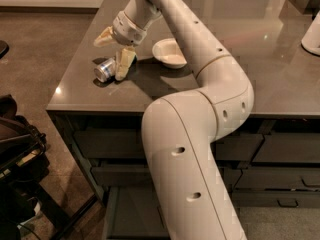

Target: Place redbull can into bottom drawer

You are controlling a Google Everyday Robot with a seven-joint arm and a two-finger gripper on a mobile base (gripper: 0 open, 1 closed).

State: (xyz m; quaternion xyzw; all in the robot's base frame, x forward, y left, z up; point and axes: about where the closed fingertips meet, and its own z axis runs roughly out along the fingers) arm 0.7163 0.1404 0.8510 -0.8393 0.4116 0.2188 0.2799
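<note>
The redbull can (105, 70) lies on its side near the front left corner of the dark countertop (260, 74), silver end toward me. My gripper (108, 60) is open just above it. One cream finger (124, 64) rests against the can's right side and the other finger (103, 38) is behind the can and apart from it. The bottom drawer (126, 215) stands pulled open below the counter at the left. My arm hides most of it.
A white bowl (170, 53) sits on the counter right of the gripper. A white object (312, 34) stands at the far right edge. Shut drawers (110, 144) with bar handles are above the open one. Dark equipment (17, 154) stands on the floor at left.
</note>
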